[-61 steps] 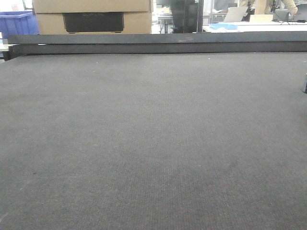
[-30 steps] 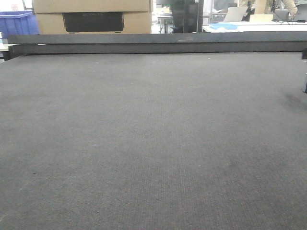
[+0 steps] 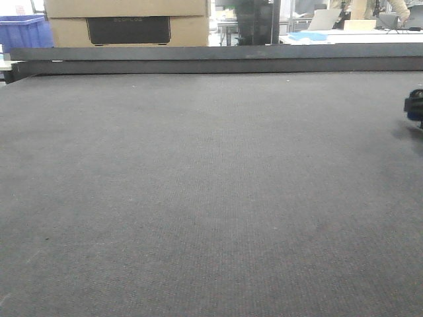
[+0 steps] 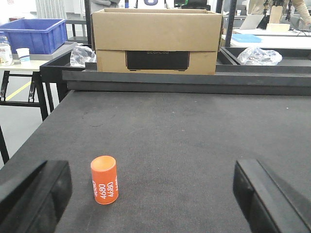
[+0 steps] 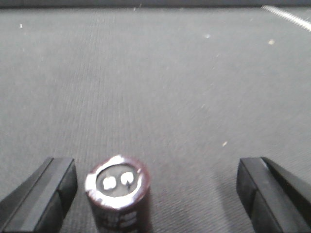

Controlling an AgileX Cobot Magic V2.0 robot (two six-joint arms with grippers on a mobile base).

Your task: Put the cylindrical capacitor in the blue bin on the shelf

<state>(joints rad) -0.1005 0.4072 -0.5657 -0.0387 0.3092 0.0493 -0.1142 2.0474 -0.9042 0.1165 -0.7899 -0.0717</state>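
Dark felt worktop (image 3: 198, 198) carries the cylindrical capacitor (image 5: 118, 190) upright, off-centre inside the wide-spread right pincer (image 5: 155, 194), apparently lined up to close on it; left pincer (image 4: 150, 194) equally wide, straddling an orange cylinder (image 4: 104, 179), probably just parked.

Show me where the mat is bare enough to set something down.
Almost all of the mat is bare, from its near edge to the black rail at the back. Only two spots are taken: the orange cylinder standing near one finger of the open left tool, and the cylindrical capacitor upright between the open right tool's fingers.
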